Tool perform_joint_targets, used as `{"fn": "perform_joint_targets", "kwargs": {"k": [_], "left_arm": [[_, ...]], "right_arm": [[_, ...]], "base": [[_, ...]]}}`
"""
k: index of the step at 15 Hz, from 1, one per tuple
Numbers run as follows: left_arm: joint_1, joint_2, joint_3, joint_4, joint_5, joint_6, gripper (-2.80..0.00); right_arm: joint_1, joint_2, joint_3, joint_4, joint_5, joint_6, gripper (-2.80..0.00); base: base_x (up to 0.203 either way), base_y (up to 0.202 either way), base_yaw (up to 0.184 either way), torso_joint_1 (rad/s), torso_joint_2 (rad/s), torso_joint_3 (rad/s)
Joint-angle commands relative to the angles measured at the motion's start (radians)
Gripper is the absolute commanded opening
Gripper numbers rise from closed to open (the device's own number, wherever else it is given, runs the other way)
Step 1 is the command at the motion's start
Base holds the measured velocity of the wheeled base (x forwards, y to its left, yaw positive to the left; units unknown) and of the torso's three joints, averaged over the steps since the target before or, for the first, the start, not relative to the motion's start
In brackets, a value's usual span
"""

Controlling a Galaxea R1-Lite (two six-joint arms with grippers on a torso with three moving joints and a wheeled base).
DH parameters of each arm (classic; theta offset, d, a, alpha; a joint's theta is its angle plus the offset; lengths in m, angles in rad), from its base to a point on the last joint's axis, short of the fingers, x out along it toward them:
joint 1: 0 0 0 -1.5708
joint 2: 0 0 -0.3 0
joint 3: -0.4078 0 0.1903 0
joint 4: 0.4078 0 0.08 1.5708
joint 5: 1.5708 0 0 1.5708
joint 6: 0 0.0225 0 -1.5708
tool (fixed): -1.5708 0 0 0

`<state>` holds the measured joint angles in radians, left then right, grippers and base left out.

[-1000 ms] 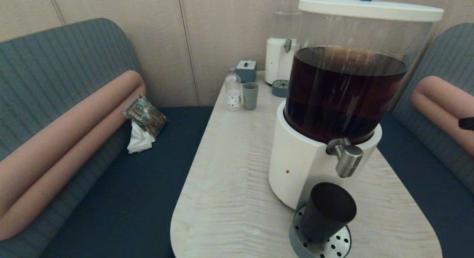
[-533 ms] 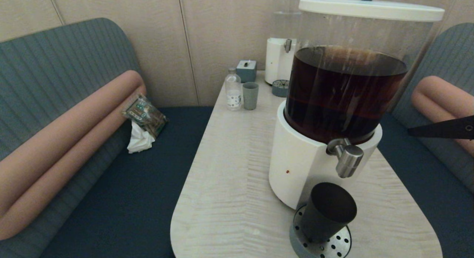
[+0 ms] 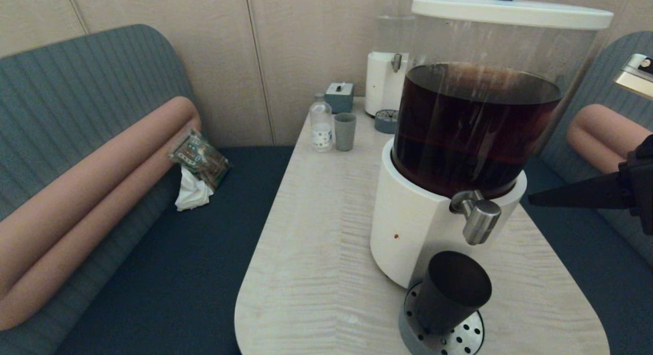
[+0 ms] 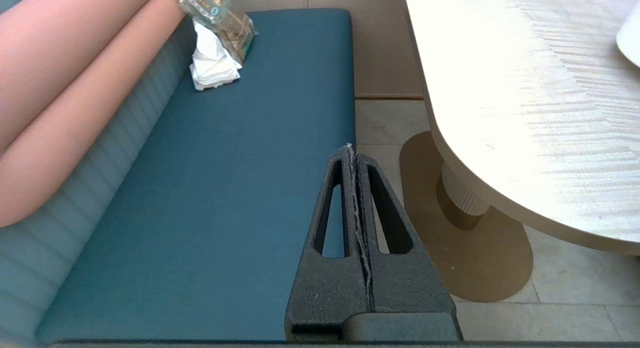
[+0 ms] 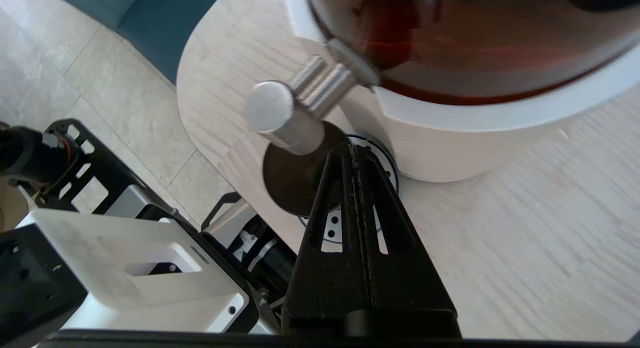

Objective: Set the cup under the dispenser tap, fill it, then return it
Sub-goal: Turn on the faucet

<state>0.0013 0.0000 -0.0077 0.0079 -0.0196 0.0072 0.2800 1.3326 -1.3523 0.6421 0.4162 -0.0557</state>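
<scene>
The dark tapered cup [image 3: 449,291] stands on the perforated steel drip tray [image 3: 467,337] below the brushed-steel dispenser tap [image 3: 479,218] of the big white-based dispenser [image 3: 418,227] holding dark brown liquid. In the right wrist view the tap [image 5: 290,110] hangs over the cup [image 5: 290,180]. My right gripper [image 3: 530,201] is shut and empty, in the air to the right of the tap and pointing at it; its tip [image 5: 352,149] shows in the right wrist view. My left gripper [image 4: 352,149] is shut and empty, parked low over the bench seat beside the table.
At the table's far end stand a grey-blue cup [image 3: 345,131], a small bottle [image 3: 321,124], a grey box [image 3: 340,96] and a second dispenser with clear liquid [image 3: 390,64]. A snack packet and tissue [image 3: 196,166] lie on the left bench. The table edge [image 3: 245,314] curves near me.
My right gripper has come in from the right edge of the head view and moved left toward the tap. The cup and dispenser have not moved.
</scene>
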Motion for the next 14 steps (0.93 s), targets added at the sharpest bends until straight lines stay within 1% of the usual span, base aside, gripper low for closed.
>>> {"fn": "perform_joint_targets", "kwargs": {"k": [1,4,6,9,12,14], "left_arm": [[0.0,0.002,0.0,0.0,0.0,0.0,-2.8],[0.0,0.0,0.0,0.0,0.0,0.0,-2.8],[0.0,0.0,0.0,0.0,0.0,0.0,-2.8],[0.0,0.001,0.0,0.0,0.0,0.0,-2.8],[0.0,0.001,0.0,0.0,0.0,0.0,-2.8],[0.0,0.002,0.0,0.0,0.0,0.0,-2.8]], "right_arm": [[0.014,-0.01,0.002,0.005,0.003,-0.001,-2.8],[0.015,-0.015,0.007,0.002,0.001,0.001,-2.8],[0.019,-0.011,0.011,0.002,-0.033,0.001,-2.8],[0.072,-0.004,0.015,0.006,-0.168,0.025,-2.8],[0.173,0.012,-0.002,0.005,-0.358,0.121,-2.8],[0.235,0.016,-0.007,0.006,-0.461,0.14,-2.8]], "base": [[0.0,0.0,0.0,0.0,0.0,0.0],[0.0,0.0,0.0,0.0,0.0,0.0],[0.0,0.0,0.0,0.0,0.0,0.0],[0.0,0.0,0.0,0.0,0.0,0.0],[0.0,0.0,0.0,0.0,0.0,0.0],[0.0,0.0,0.0,0.0,0.0,0.0]]}}
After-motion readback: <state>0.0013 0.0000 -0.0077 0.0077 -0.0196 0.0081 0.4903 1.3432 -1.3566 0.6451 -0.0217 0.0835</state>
